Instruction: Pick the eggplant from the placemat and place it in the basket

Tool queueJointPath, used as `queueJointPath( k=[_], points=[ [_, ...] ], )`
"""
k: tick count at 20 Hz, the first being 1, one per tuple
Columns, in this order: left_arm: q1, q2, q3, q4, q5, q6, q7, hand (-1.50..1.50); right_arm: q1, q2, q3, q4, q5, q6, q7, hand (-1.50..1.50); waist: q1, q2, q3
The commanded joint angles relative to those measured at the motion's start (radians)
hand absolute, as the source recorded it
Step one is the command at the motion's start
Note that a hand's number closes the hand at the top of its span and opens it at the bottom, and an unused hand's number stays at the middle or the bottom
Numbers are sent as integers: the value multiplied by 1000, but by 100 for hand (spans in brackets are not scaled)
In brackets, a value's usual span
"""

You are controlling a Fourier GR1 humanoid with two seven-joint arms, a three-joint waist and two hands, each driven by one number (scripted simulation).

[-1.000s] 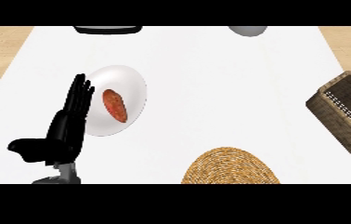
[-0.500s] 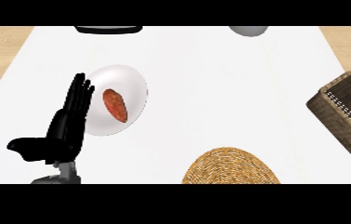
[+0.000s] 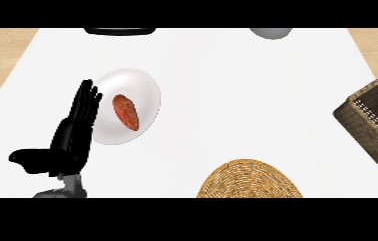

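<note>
L hand (image 3: 70, 135): we see it lower left, open, fingers straight & pointing up, thumb out to the left | grey forearm below it | R hand: not seen

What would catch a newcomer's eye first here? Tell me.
First the black left robot hand at lower left, open with fingers up, beside a white plate holding a reddish-brown oblong food item. Next, the round woven placemat at the bottom edge and the dark wicker basket at the right edge.

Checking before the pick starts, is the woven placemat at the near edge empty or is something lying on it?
Empty, as far as shown: the placemat has only bare weave showing, though its near side is cut off by the view's edge.
</note>
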Motion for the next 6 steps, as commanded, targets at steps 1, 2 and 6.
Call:
queueJointPath(
  k=[1,2,6],
  points=[
    [-30,-1,3,21,-2,5,20,0,-15,-39,-6,77,-6,162,-112,-150,1,3,2],
    [0,-14,-9,16,-7,6,-15,0,6,-47,-14,89,-12,179,-135,-150,-1,3,3],
    [22,3,5,-5,7,-10,-17,0,-10,-85,-32,81,-70,306,-80,-150,-3,-2,4]
  ],
)
